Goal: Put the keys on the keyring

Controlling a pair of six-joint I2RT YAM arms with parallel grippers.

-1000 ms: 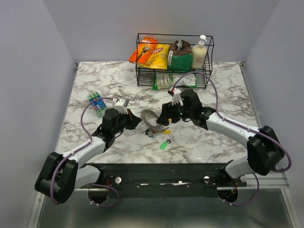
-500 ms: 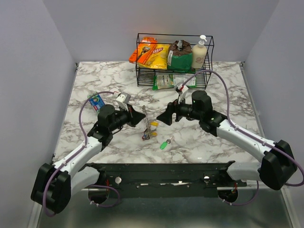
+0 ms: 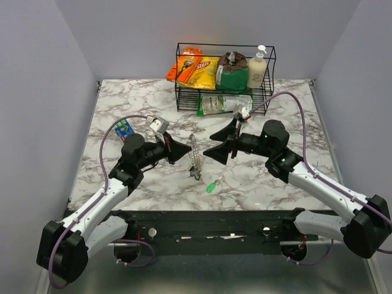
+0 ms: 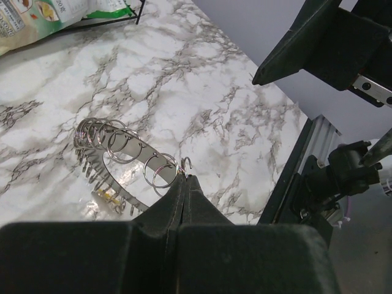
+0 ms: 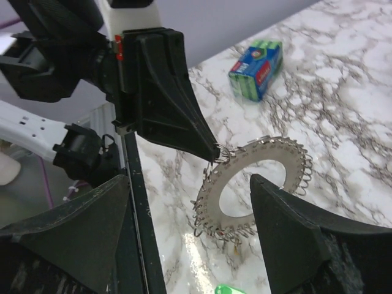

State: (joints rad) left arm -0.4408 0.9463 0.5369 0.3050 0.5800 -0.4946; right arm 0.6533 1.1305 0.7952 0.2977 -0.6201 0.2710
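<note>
The keyring [image 5: 257, 184], a silvery toothed donut of coils, hangs upright off the table. My left gripper [image 4: 185, 177] is shut on one of its edge coils. In the top view the ring [image 3: 195, 156] shows edge-on between the two grippers. A yellow-headed key [image 5: 236, 248] and another small dark one dangle from its lower coils. A green-headed key [image 3: 212, 185] lies loose on the marble, also at the bottom of the right wrist view [image 5: 229, 290]. My right gripper [image 3: 211, 144] is open wide, just right of the ring and not touching it.
A blue and green pack [image 3: 124, 130] lies at the left behind my left arm. A black wire rack [image 3: 225, 76] with snack bags, a green bag and a soap bottle stands at the back. The dark rail [image 3: 208, 217] runs along the near table edge.
The ring was tilted low over the table between both grippers; it now hangs higher from my left gripper. My right gripper has opened slightly wider and risen.
</note>
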